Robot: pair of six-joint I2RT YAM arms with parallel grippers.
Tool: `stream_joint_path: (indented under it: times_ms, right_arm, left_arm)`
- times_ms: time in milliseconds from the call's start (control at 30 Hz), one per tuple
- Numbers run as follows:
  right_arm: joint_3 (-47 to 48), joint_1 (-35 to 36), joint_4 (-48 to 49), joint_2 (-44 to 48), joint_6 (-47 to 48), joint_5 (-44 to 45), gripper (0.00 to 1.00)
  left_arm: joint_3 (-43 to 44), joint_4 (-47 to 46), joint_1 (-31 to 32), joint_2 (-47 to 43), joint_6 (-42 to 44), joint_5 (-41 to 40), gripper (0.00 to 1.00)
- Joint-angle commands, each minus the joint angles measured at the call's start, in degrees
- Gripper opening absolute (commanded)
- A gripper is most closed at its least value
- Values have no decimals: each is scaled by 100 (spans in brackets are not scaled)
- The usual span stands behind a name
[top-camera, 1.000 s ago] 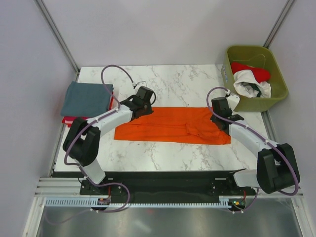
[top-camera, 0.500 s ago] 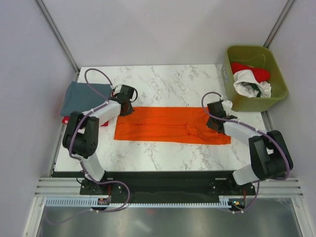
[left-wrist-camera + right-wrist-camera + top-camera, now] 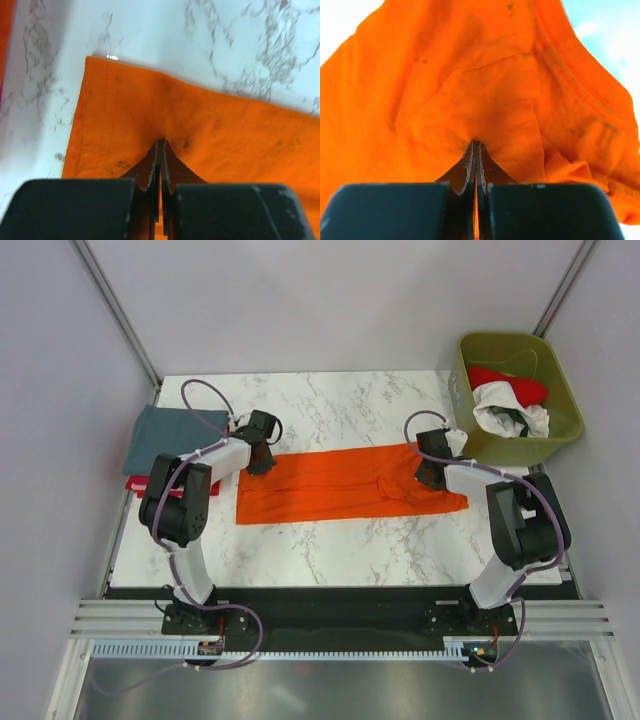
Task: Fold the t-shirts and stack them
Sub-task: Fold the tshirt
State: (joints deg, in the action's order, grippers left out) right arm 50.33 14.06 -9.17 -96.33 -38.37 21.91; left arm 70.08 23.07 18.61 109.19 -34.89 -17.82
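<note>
A bright orange t-shirt [image 3: 340, 488] lies folded into a long strip across the middle of the marble table [image 3: 340, 410]. My left gripper [image 3: 258, 458] is shut on the orange shirt's far left corner; the wrist view shows the fabric [image 3: 210, 130] pinched at the closed fingertips [image 3: 161, 145]. My right gripper [image 3: 428, 472] is shut on the shirt's far right end, cloth [image 3: 470, 90] bunched at its tips [image 3: 476, 146]. A grey-blue folded tee [image 3: 170, 438] lies on a red one [image 3: 140, 483] at the table's left edge.
An olive-green plastic bin [image 3: 560, 430] stands off the table's back right corner, holding a red tee [image 3: 510, 385] and a white tee with dark print [image 3: 510, 418]. Grey walls enclose the table on three sides.
The left gripper has moved outward and down to the shirt's far left corner and shut on it; the right, already shut, has moved down. The strip has shifted slightly, its right end now drawn toward the back.
</note>
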Motion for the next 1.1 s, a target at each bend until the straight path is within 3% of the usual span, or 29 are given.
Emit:
stream_joint_path:
  times_ms: [0,367,667,800,900,1067]
  right_arm:
    - [345,-106,-85,-665,-57,-64,0]
    - [2848,-150,-638,-2477,373,-582,0]
    - [4799,140,-1367,-3795,734,-811,0]
    - [5618,351,-1649,-4357,927,-943,0]
    - [6609,491,-2069,-4770,1129,-1302,0]
    - [7280,571,-2274,-5044,1227,-1453,0]
  left_arm:
    - [-644,506,37,-134,-272,437,2]
    - [-2321,198,731,-1452,-913,904,2]
    - [-3737,23,2180,-2981,-3179,605,2]
    - [-4002,-118,3015,-3412,-4251,315,2]
    - [-3933,-417,3630,-3134,-4542,262,2]
    - [-3467,-330,4124,-2841,-4693,-19,2]
